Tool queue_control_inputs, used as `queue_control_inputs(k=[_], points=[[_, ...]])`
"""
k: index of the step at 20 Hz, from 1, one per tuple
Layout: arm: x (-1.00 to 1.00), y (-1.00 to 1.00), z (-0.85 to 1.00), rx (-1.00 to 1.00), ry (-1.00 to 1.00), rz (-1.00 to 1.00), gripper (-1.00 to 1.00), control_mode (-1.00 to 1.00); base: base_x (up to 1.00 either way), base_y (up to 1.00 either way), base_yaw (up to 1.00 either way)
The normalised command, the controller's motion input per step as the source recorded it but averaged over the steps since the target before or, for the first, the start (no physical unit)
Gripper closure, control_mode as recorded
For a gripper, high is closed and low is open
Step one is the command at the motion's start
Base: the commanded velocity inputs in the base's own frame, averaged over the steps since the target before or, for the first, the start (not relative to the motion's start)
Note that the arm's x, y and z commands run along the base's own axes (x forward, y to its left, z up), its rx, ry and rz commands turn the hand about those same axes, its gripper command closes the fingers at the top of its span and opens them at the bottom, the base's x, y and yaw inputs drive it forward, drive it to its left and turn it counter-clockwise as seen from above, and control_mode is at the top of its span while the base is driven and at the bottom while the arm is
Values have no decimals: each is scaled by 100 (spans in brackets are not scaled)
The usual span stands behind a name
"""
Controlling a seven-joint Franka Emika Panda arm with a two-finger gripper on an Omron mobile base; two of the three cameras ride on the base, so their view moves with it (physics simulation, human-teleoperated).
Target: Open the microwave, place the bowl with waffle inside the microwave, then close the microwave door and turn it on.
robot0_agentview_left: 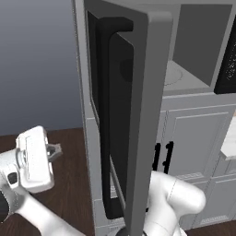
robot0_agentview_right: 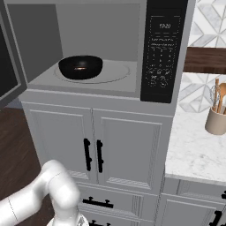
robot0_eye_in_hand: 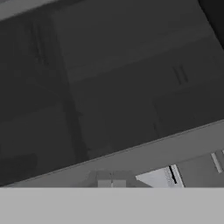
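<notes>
The left base view looks forward from close behind the open door, seen edge-on. The right base view faces the microwave cavity and cabinets squarely; both share these. The hand view presses close against the door's tinted glass.

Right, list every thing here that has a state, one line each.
microwave door: swung wide open.
microwave: open, display lit on its control panel.
bowl: inside the microwave, upright on the turntable.
cabinet doors: shut.
hand: shut, holding nothing, beside the outer face of the microwave door.
utensil holder: upright on the counter, utensils in it.
</notes>
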Motion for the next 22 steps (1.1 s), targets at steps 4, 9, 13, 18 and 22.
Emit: queue_control_inputs(k=[4, 9, 13, 18, 22], points=[[45, -84, 17, 6, -30, -6, 100, -100, 0, 0, 0], [33, -97, 19, 2, -24, -4, 100, -100, 0, 0, 0], [8, -99, 15, 0, -22, -1, 100, -100, 0, 0, 0], [0, -94, 11, -1, -22, 0, 100, -100, 0, 0, 0], [0, -89, 8, -2, -19, 0, 100, -100, 0, 0, 0]])
